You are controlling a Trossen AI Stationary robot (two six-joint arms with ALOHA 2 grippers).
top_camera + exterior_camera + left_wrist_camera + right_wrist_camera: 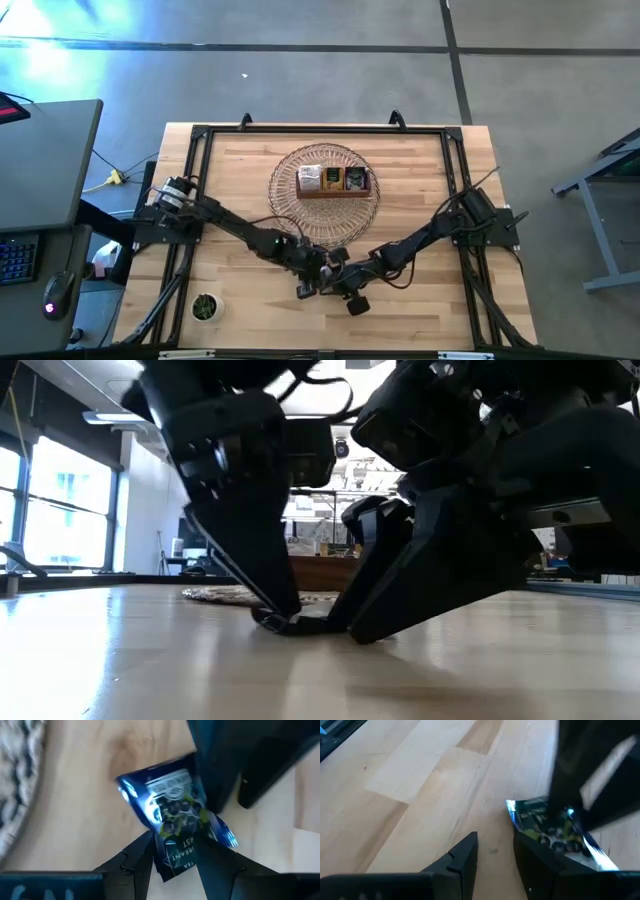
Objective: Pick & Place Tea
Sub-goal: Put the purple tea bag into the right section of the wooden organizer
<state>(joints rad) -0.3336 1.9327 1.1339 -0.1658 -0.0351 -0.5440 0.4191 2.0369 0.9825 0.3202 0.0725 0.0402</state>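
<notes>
Wooden table [240,310] carries one dark blue tea sachet [175,815]; left tool [172,865] is part open around its edge, right tool [495,855] stands apart just beside it.

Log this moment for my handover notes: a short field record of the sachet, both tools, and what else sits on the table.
sachet: dark blue tea sachet, lying on the bare wood near the table's front edge
left tool: fingers either side of one sachet edge, down at the tabletop
right tool: open, at the sachet's opposite side
basket: round wire basket, behind both tools
box: wooden box inside the basket, holding sachets
plant: small potted plant, front left corner
</notes>
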